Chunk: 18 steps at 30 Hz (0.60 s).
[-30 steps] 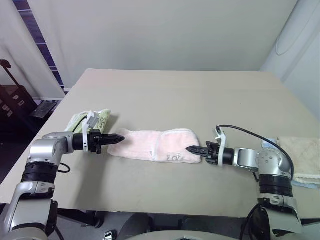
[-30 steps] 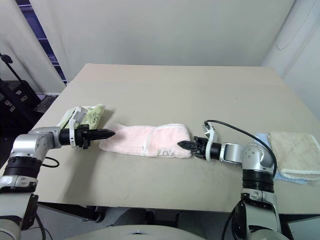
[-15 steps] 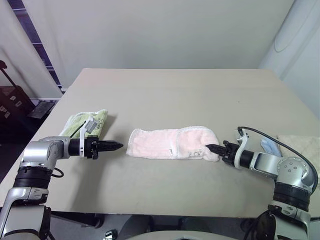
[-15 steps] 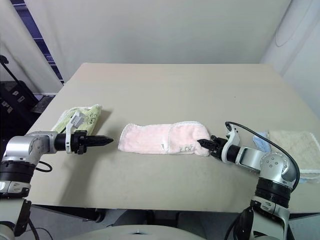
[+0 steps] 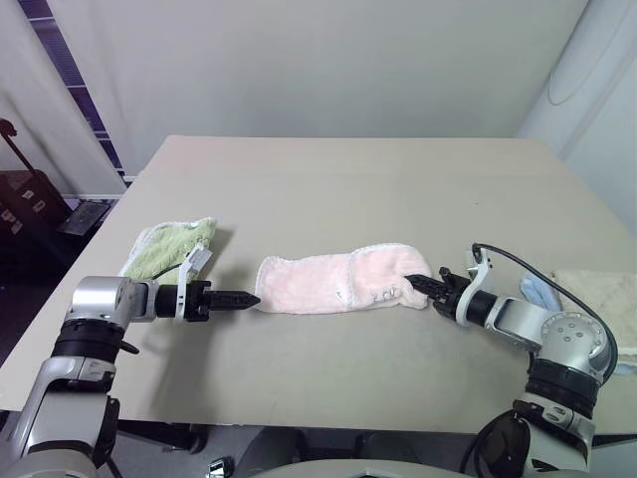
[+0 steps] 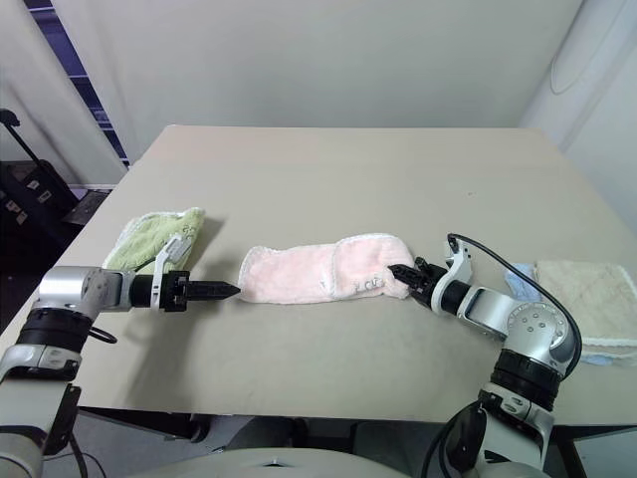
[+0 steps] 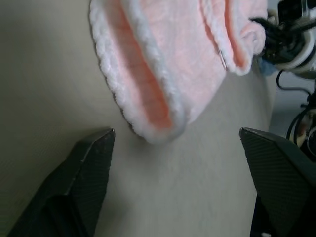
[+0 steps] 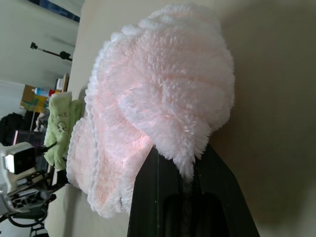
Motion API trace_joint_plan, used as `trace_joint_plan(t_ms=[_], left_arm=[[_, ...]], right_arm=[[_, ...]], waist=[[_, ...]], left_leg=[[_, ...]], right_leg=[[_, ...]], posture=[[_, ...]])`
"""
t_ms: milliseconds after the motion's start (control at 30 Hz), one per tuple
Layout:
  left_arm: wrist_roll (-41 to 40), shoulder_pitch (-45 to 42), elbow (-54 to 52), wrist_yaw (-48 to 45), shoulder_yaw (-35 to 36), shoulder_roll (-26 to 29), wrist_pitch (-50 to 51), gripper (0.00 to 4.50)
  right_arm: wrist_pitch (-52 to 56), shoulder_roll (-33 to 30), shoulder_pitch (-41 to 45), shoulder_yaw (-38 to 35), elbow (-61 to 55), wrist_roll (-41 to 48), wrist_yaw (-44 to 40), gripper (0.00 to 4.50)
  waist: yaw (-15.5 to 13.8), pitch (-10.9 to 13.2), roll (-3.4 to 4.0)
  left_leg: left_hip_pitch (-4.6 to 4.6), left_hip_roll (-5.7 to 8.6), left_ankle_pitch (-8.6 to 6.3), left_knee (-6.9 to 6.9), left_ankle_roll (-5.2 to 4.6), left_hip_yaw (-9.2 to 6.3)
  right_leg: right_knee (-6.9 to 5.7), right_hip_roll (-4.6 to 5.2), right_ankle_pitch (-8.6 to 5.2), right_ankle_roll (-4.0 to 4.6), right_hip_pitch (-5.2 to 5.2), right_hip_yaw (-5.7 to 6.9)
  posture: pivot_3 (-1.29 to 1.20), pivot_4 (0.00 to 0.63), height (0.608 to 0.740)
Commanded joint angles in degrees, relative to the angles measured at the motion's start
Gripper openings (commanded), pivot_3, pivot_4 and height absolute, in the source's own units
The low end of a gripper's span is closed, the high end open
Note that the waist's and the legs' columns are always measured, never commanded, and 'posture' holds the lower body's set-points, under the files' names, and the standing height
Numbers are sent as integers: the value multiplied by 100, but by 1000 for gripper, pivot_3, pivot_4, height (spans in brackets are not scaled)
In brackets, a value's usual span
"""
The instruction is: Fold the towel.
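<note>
A: Right gripper (image 6: 401,271) — we're clamping the right end of the towel (image 6: 318,272), fingers closed on a bunched pink fold. In the right wrist view the fabric is spilling over both pads (image 8: 148,192).

B: And the left gripper (image 5: 251,298)?

A: We're seeing its fingers (image 7: 89,163) spread wide in the left wrist view, nothing between them. Tips are sitting just beside the towel's left scalloped end, low over the table (image 5: 338,189), apart from the cloth.

B: Towel position?

A: It's lying lengthwise left to right near the table's middle, folded over itself, right end lifted slightly into our grip.

B: Surroundings?

A: Green towel (image 5: 169,246) is lying at the left edge, behind the left arm. Beige towel (image 6: 592,299) is lying at the right edge with a blue cloth (image 5: 534,291) beside it.
</note>
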<state>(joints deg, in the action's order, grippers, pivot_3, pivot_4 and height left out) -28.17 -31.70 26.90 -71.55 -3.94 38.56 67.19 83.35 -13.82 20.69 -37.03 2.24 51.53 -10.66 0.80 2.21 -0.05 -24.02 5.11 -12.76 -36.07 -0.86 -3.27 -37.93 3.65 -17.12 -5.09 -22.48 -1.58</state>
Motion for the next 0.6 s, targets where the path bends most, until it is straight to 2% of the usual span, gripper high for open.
trace_joint_plan(t_ms=[33,200,367,600], left_arm=[[-65,-179,-48,97,-182,-30,420,4193],[-48,-281,85,279,-244,-124,686,4193],[-286,-400,118,375,4,-376,977,4193],[-154,-435,3,514,-252,-552,786,4193]], right_arm=[[-78,107,174,-169,-315,229,132,0],[-176,219,147,-258,-335,301,307,0],[-342,260,166,-289,-267,354,433,0],[-485,269,212,-276,-219,426,587,0]], waist=[[6,-1,1],[7,-5,7],[-12,-12,21],[-25,-13,26]], left_leg=[[0,0,0,-1,0,0],[3,0,0,0,0,0],[4,2,0,-1,1,0],[4,2,0,-3,1,0]], right_leg=[[-1,0,0,0,0,0],[-1,0,-1,1,1,-1],[0,1,-4,7,5,-1],[0,2,-6,11,7,-1]], posture=[[0,0,731],[0,0,731],[0,0,731],[0,0,731]])
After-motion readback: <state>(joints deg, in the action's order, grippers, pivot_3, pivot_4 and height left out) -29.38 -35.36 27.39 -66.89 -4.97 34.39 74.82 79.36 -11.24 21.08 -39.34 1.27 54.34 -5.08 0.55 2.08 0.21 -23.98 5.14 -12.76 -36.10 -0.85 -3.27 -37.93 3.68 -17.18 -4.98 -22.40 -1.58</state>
